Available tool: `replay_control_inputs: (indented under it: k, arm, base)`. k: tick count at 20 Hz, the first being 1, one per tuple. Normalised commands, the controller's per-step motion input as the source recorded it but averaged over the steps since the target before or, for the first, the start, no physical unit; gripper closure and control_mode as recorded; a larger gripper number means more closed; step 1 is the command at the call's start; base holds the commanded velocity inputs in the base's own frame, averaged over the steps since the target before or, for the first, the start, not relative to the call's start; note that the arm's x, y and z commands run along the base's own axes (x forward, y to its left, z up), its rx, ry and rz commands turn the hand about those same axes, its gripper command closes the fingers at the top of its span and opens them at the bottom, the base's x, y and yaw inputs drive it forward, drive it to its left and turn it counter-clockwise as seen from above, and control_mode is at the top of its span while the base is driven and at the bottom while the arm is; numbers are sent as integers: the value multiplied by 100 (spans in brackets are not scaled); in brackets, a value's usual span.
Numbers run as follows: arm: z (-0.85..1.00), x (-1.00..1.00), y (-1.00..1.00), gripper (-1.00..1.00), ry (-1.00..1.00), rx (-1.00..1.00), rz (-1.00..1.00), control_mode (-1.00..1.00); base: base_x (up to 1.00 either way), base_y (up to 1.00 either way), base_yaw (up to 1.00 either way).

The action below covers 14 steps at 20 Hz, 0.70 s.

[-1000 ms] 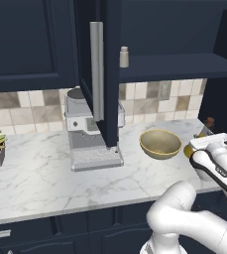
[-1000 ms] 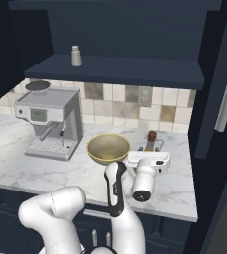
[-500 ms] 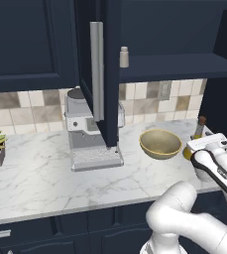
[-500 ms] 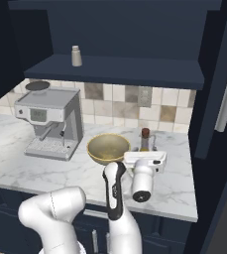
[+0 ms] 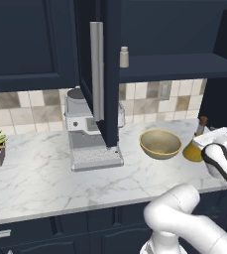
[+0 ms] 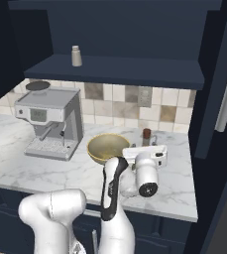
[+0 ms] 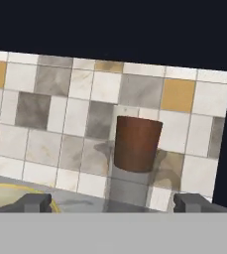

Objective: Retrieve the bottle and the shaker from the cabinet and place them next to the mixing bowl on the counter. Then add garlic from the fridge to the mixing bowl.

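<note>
Currently, the scene reads as follows, from the largest item to the smallest.

Cabinet (image 5: 107, 74): door swung open; its shelf carries the shaker well above and to the left of the hand.
Counter (image 5: 40, 173): marble surface carrying the mixing bowl and the bottle side by side.
Mixing bowl (image 5: 160, 144): upright on the counter, just left of the bottle; its rim shows at the lower left of the hand view.
Bottle (image 5: 196, 144): upright beside the bowl, long axis vertical; the stopper (image 7: 137, 143) sits dead ahead of the hand, between the two fingertips and beyond them.
Gripper (image 7: 111, 203): jaws spread wide, nothing between the pads; the bottle appears released and free-standing.
Shaker (image 5: 124, 56): upright on the cabinet shelf, long axis vertical, well apart from the gripper.
Governing relation: judged from this layout, the next target is the shaker, lying up and leftward of the hand; the approach likely calls for backing clear of the bottle neck first, then rising to shelf height.
</note>
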Motion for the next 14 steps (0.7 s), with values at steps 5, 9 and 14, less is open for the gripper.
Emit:
replay_control_inputs:
  k: [5, 9, 14]
  arm:
    - [56, -67, -14, -100, 39, 9, 0, -100]
    - [51, -86, 6, -100, 26, 0, 0, -100]
    - [51, -89, 20, -100, 16, 0, 0, -100]
  base:
    - [0, 0, 0]
    - [0, 0, 0]
    - [0, 0, 0]
